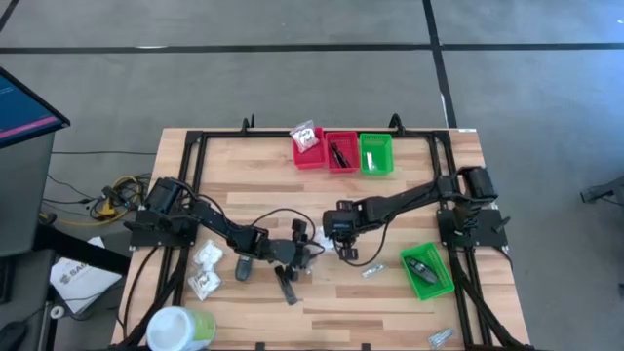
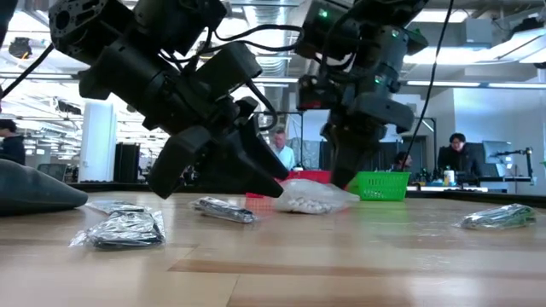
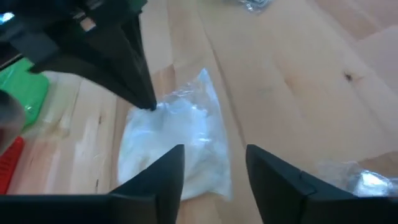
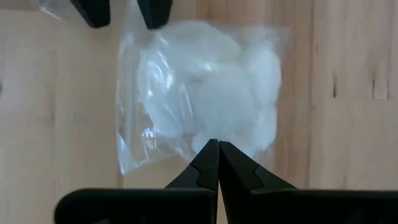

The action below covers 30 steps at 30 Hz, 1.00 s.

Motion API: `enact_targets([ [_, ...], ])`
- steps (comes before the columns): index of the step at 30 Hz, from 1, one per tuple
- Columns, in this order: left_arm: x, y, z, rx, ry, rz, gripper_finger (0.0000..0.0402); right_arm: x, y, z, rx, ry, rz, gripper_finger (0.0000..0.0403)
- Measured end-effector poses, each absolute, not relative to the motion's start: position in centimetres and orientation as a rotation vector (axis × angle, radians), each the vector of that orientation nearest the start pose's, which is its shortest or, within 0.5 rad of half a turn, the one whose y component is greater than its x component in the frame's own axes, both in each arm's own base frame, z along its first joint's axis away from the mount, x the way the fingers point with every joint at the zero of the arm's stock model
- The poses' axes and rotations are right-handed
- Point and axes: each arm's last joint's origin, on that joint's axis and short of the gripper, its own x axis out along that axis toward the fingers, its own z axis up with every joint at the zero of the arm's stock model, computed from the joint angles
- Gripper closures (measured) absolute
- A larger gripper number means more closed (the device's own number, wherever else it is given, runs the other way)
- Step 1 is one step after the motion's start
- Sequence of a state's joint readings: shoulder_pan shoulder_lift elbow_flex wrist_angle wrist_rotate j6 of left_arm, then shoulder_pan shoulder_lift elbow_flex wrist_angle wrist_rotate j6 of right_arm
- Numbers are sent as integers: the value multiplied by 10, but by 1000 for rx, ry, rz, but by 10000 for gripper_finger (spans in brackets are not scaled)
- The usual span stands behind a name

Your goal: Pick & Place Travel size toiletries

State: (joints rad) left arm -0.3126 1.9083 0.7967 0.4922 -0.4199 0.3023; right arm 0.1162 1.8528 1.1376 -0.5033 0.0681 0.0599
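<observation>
A clear-plastic packet of white pads [image 1: 314, 237] lies flat on the wooden table near its middle, between my two grippers. My right gripper [image 4: 217, 155] is shut and comes down on it from above. My left gripper [image 3: 214, 171] stands open and low at the packet's opposite end, and one finger [image 3: 171, 174] overlaps the packet's edge [image 3: 186, 155] in the left wrist view. In the low view the packet [image 2: 307, 198] sits between the left gripper [image 2: 273, 186] and the right gripper [image 2: 341, 175]. More toiletries lie to the left: white packets [image 1: 205, 255] and dark sticks [image 1: 242, 266]. My right gripper sets its shut fingertips on the packet near one edge [image 4: 211, 127], pointing steeply down from above. The packet stays flat on the table under them. My left gripper: whether its finger touches the packet's edge cannot be told.
Two red bins [image 1: 310, 148] [image 1: 341, 151] and a green bin [image 1: 375, 153] stand at the far edge. Another green bin [image 1: 426, 270] sits at the near right. A white-and-green tub [image 1: 180, 327] stands at the near left. Silvery sachets [image 1: 372, 271] [image 1: 439, 337] lie loose.
</observation>
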Motion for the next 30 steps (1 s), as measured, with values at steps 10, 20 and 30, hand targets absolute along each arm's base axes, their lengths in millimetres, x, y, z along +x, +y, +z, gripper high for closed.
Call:
enact_targets([
  [10, 332, -88, 101, 486, 642, 56, 343, 350, 39, 150, -62, 1205, 9, 403],
  [20, 332, -88, 102, 459, 641, 66, 398, 345, 43, 160, -89, 1199, 10, 403],
  [30, 332, -88, 108, 395, 614, 87, 401, 333, 60, 200, -199, 1054, -60, 403],
])
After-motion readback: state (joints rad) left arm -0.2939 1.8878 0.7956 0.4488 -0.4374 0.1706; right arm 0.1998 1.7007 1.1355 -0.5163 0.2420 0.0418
